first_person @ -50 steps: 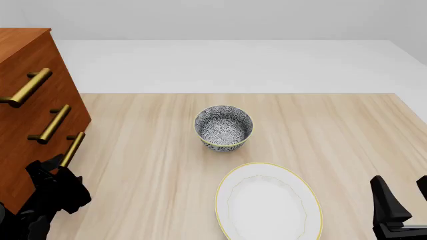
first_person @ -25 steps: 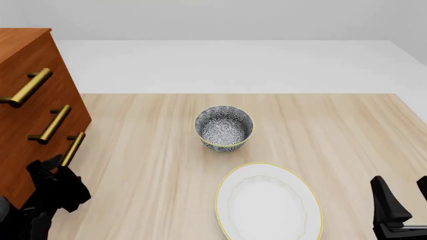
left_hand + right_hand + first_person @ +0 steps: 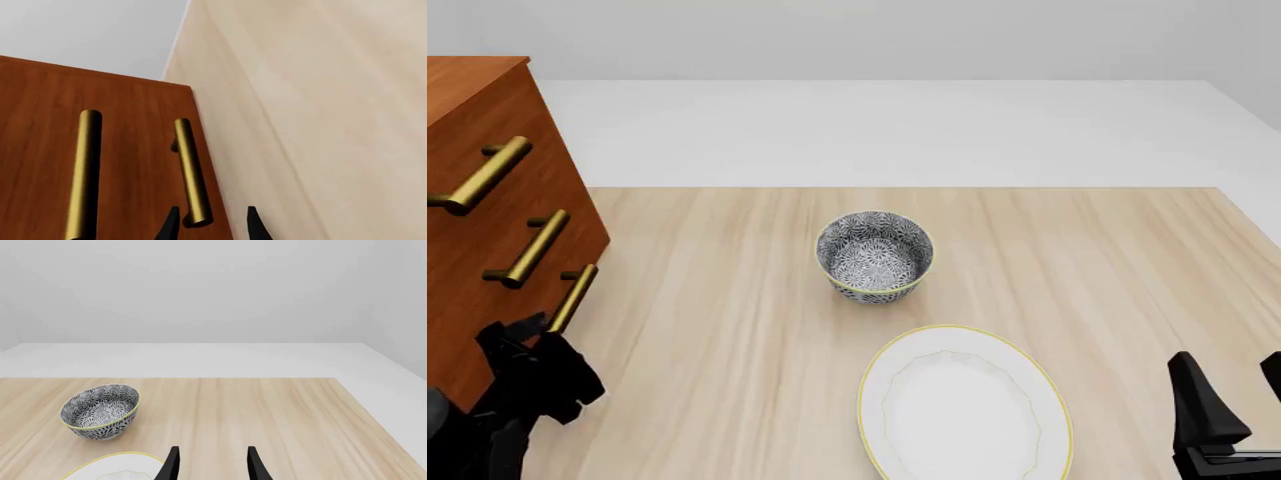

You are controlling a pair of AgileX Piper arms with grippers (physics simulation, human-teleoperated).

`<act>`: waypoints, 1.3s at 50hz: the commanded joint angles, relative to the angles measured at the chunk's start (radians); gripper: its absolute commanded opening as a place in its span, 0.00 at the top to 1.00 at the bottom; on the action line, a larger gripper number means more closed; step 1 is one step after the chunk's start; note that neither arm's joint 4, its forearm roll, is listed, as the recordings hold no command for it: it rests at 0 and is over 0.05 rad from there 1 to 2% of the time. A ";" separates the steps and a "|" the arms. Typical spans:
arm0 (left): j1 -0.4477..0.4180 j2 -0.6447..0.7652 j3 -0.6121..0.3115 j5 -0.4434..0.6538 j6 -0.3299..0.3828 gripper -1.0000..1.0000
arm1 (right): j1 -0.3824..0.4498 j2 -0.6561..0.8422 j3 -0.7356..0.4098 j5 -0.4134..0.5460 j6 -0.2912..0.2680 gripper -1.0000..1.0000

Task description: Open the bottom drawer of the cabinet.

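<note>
The bottom drawer [image 3: 507,340] is the lowest front of the cabinet [image 3: 487,150] at the desk's [image 3: 1094,260] left edge, shut flush. Its brass bar handle [image 3: 192,172] has its near end between the left gripper's [image 3: 209,225] spread fingertips, untouched. A patterned bowl [image 3: 876,255] sits mid-desk, a yellow-rimmed white plate [image 3: 965,405] toward the near edge. The right gripper [image 3: 209,465] is spread near the right corner.

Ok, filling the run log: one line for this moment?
left hand: open, straddling bottom drawer handle | right hand: open, idle | bottom drawer: closed
</note>
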 commanded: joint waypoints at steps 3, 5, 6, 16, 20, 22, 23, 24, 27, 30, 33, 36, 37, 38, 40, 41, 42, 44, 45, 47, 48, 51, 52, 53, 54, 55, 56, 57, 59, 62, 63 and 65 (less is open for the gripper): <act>0.015 0.035 -0.022 0.000 0.002 0.00 | 0.000 0.000 0.000 0.000 0.000 0.00; 0.016 0.040 -0.027 0.000 0.003 0.00 | 0.000 0.000 0.000 0.000 0.000 0.00; 0.016 0.044 -0.029 0.000 0.005 0.00 | 0.000 0.000 0.000 0.000 0.000 0.00; 0.000 0.044 -0.029 0.000 0.068 1.00 | 0.000 0.000 0.000 0.000 0.000 0.00; 0.000 0.041 -0.025 0.000 0.086 1.00 | 0.000 0.000 0.000 0.000 0.000 0.00; 0.000 0.039 -0.019 0.000 0.093 1.00 | 0.000 0.000 0.000 0.000 0.000 0.00; -0.001 0.032 -0.016 0.000 0.090 1.00 | 0.000 0.000 0.000 0.000 0.000 0.00; -0.001 0.030 -0.016 0.000 0.102 1.00 | 0.000 0.000 0.000 0.000 0.000 0.00; -0.001 0.025 -0.012 0.000 0.103 1.00 | 0.000 0.000 0.000 0.000 0.000 0.00; -0.004 0.021 -0.007 0.000 0.109 1.00 | 0.000 0.000 0.000 0.000 0.000 0.00; -0.010 0.013 -0.005 0.000 0.110 1.00 | 0.000 0.000 0.000 0.000 0.000 0.00; -0.017 0.010 -0.003 0.000 0.114 1.00 | 0.000 0.000 0.000 0.000 0.000 0.00; -0.019 0.006 -0.001 0.000 0.116 1.00 | 0.000 0.000 0.000 0.000 0.000 0.00; -0.025 0.000 0.002 0.000 0.113 1.00 | 0.000 0.000 0.000 0.000 0.000 0.00; -0.033 -0.002 0.007 0.000 0.111 1.00 | 0.000 0.000 0.000 0.000 0.000 0.00; -0.032 -0.003 0.006 0.000 0.117 1.00 | 0.000 0.000 0.000 0.000 0.000 0.00; -0.032 -0.003 0.006 0.000 0.117 1.00 | 0.000 0.000 0.000 0.000 0.000 0.00; -0.037 -0.011 0.012 0.000 0.113 1.00 | 0.000 0.000 0.000 0.000 0.000 0.00; -0.041 -0.012 0.015 0.000 0.119 1.00 | 0.000 0.000 0.000 0.000 0.000 0.00; -0.045 -0.016 0.018 0.000 0.116 1.00 | 0.000 0.000 0.000 0.000 0.000 0.00; -0.045 -0.016 0.018 0.000 0.116 1.00 | 0.000 0.000 0.000 0.000 0.000 0.00; -0.051 -0.011 0.024 0.000 0.123 1.00 | 0.000 0.000 0.000 0.000 0.000 0.00; -0.053 -0.002 0.026 0.000 0.121 1.00 | 0.000 0.000 0.000 0.000 0.000 0.00; -0.057 -0.003 0.029 0.000 0.117 1.00 | 0.000 0.000 0.000 0.000 0.000 0.00; -0.062 -0.006 0.032 0.000 0.109 1.00 | 0.000 0.000 0.000 0.000 0.000 0.00; -0.062 -0.005 0.031 0.000 0.111 1.00 | 0.000 0.000 0.000 0.000 0.000 0.00; -0.062 -0.005 0.031 0.000 0.111 1.00 | 0.000 0.000 0.000 0.000 0.000 0.00; -0.062 -0.004 0.030 0.000 0.117 1.00 | 0.000 0.000 0.000 0.000 0.000 0.00; -0.066 0.001 0.028 0.000 0.115 1.00 | 0.000 0.000 0.000 0.000 0.000 0.00; -0.072 0.005 0.027 0.000 0.114 1.00 | 0.000 0.000 0.000 0.000 0.000 0.00; -0.074 0.004 0.028 0.000 0.113 1.00 | 0.000 0.000 0.000 0.000 0.000 0.00; -0.077 0.002 0.030 0.000 0.112 1.00 | 0.000 0.000 0.000 0.000 0.000 0.00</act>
